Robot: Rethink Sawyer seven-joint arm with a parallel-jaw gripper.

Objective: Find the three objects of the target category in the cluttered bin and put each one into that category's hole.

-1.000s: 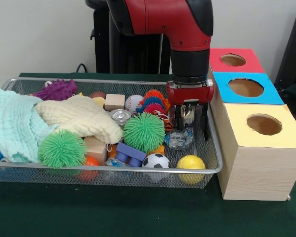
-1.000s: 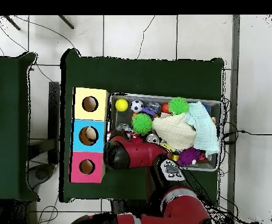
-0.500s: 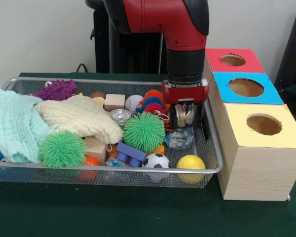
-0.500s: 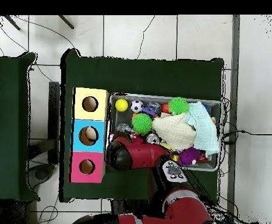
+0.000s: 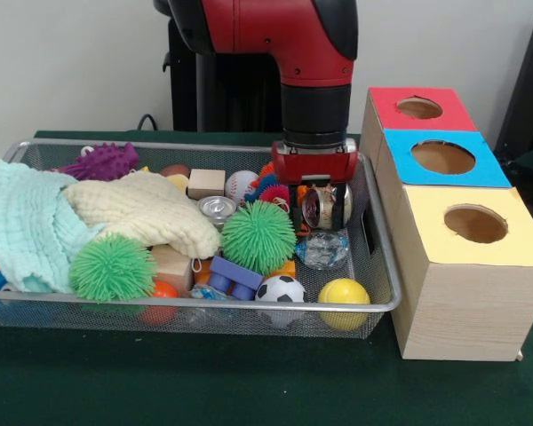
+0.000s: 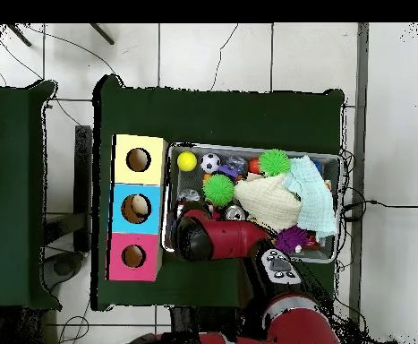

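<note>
We have the gripper (image 5: 324, 209) clamped on a small round metal tin (image 5: 323, 207), lifted just above the clutter at the right end of the bin (image 5: 204, 304). The bin sits beside the box with red (image 5: 418, 107), blue (image 5: 442, 157) and yellow (image 5: 475, 224) holes. We judge this one find not yet delivered; whatever else remains is unclear.

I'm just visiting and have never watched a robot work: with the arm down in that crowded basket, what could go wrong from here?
Two things, probably. The gripper holds a small round metal thing above the bin; it could slip and drop back among the toys. The gripper also hangs low beside the green spiky ball and the box with holes, so a sideways swing might knock either.
</note>
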